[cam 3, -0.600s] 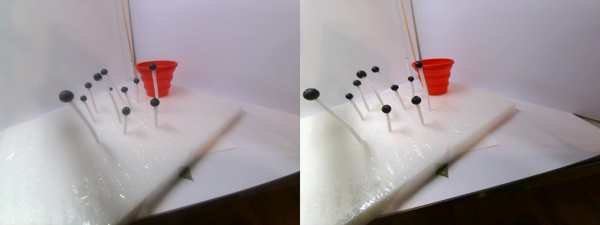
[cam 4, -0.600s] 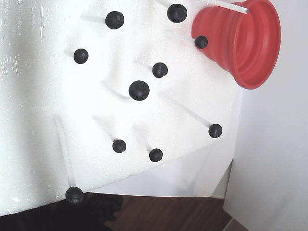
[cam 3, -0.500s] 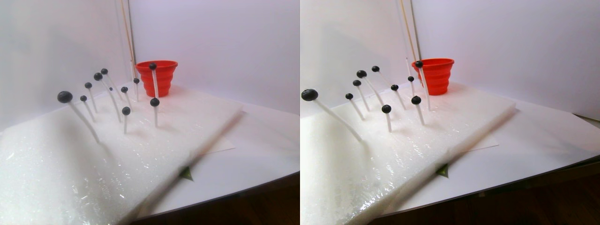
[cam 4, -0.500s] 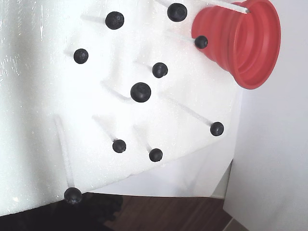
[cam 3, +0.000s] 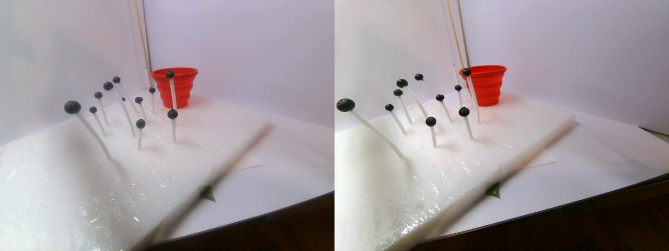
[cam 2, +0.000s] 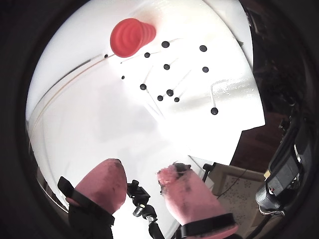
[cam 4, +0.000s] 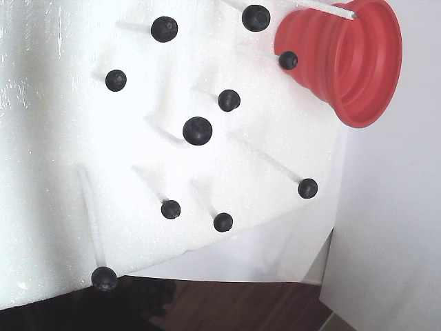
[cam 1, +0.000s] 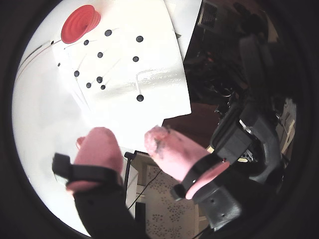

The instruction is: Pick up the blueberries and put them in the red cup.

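Observation:
Several blueberries [cam 4: 198, 130] sit on the tips of thin white sticks planted in a white foam board [cam 4: 55, 172]. They show as small dark dots in both wrist views, blueberries [cam 1: 140, 98] and blueberries [cam 2: 214, 111]. The red cup [cam 4: 344, 62] stands at the board's far corner, behind the sticks in the stereo pair view, cup [cam 3: 177, 86]. My gripper [cam 1: 129, 137] hangs high above the board, well away from the berries. Its pink fingertips [cam 2: 112, 172] are spread apart and open, with nothing between them. The gripper [cam 2: 142, 169] does not appear in the stereo pair or fixed views.
The foam board lies tilted on a white table [cam 3: 292, 162] enclosed by white walls. A thin wooden rod [cam 3: 141, 36] leans in the corner behind the cup. A black camera stand [cam 2: 135, 191] shows below between the fingers. Dark clutter [cam 1: 239, 59] lies beyond the table's edge.
A few berries sway very slightly on their sticks in the fixed view. The cup and board stay where they were.

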Available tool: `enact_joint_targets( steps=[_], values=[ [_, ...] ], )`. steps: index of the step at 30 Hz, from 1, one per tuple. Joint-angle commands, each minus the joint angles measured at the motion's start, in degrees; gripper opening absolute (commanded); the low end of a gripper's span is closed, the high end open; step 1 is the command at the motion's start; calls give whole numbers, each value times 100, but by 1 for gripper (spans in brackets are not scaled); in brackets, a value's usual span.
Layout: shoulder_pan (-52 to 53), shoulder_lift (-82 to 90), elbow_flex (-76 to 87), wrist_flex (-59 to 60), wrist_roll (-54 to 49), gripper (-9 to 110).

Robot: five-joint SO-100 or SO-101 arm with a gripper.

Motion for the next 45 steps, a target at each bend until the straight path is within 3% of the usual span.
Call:
enact_joint_targets(
  steps=[1, 23, 27, 45],
  values=[
    [114, -9, -272, -9, -18, 11],
    [-88, -18, -712, -44, -325, 12],
    [-79, -123, -202, -879, -738, 11],
    [-246, -1011, 149, -879, -3182, 13]
  ],
)
